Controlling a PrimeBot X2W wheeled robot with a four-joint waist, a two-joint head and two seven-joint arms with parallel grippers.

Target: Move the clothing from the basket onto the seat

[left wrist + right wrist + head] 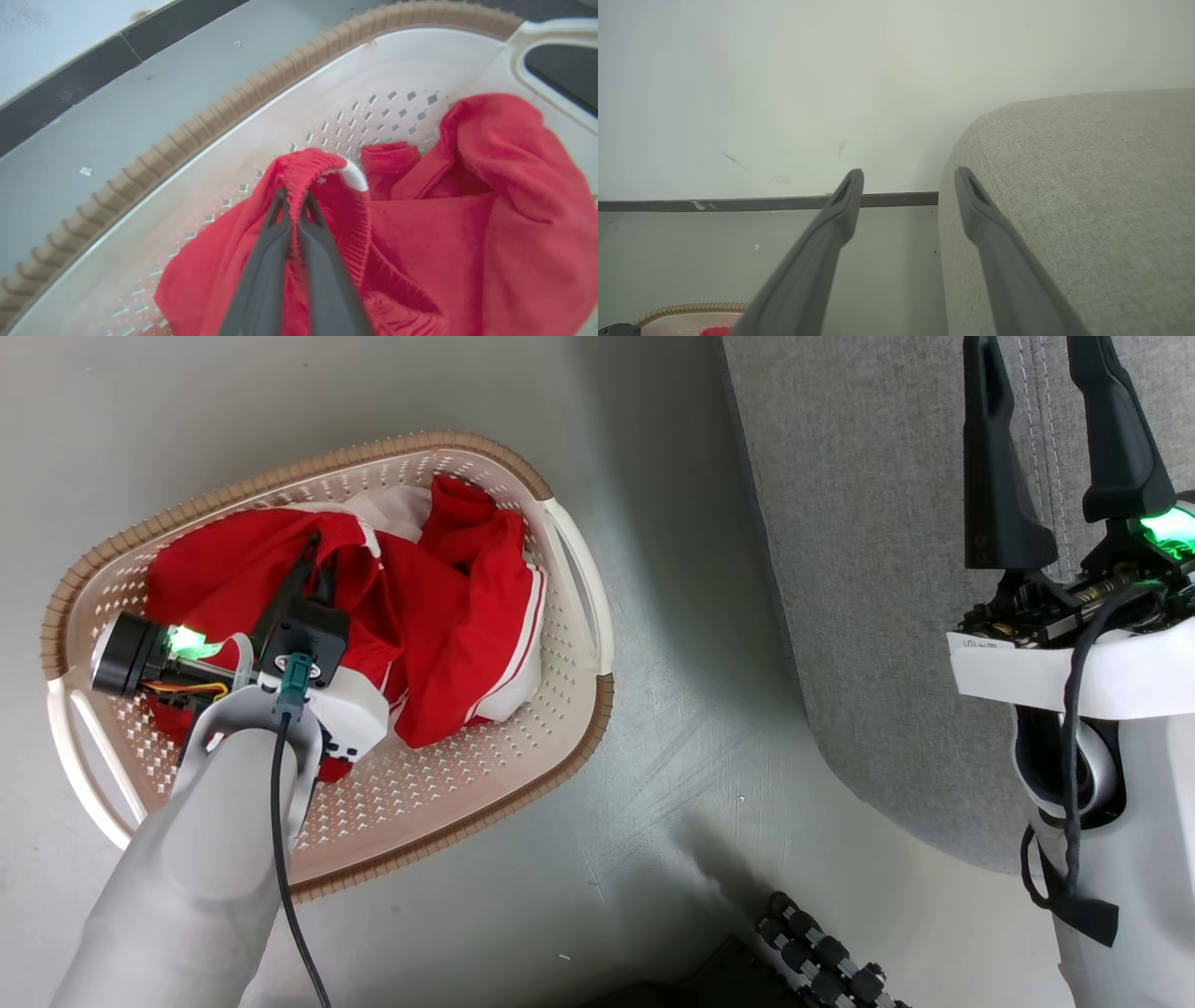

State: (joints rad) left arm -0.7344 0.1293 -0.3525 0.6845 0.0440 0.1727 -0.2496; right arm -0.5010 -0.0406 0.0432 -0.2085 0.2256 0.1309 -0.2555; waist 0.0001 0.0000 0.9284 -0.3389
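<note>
The red clothing [448,607] lies crumpled inside the cream laundry basket [467,793], which stands on the grey floor [672,821] near the grey seat [868,569]. We see the left gripper [293,198] pressed together on a ribbed red fold of the clothing, close to the basket wall. The right gripper [908,179] is spread wide and holds nothing, by the rounded corner of the seat.

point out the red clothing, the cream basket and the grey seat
red white-striped clothing [448,616], head view, crumpled red middle
cream perforated plastic basket [439,793], head view, bare floor
grey fabric seat [868,569], head view, bare top
</note>
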